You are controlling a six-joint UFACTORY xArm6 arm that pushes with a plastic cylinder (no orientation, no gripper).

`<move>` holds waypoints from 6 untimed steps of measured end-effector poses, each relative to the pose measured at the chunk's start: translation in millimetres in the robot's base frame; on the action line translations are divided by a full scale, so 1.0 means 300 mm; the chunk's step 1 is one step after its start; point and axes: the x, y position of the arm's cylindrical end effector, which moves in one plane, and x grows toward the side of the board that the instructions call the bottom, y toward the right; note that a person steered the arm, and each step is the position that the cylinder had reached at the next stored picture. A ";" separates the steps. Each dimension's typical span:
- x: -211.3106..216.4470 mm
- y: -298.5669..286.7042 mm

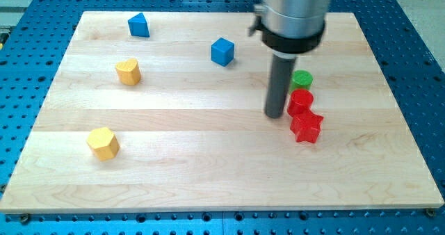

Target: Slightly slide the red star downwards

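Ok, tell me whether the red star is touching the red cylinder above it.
Touching. In the camera view the red star sits directly below the red cylinder with their edges meeting and no board showing between. My tip stands just left of the cylinder.

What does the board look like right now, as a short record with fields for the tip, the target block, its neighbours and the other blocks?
tip: my tip rests on the wooden board, just to the view's left of the red cylinder
target: red star, toward the view's bottom-right of the tip
neighbours: red cylinder right above the star in the view; green cylinder above that
other blocks: blue cube, blue triangular block, two yellow blocks on the view's left
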 end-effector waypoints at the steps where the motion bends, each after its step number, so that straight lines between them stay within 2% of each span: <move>1: 0.002 0.047; 5: 0.054 0.129; 6: 0.024 0.076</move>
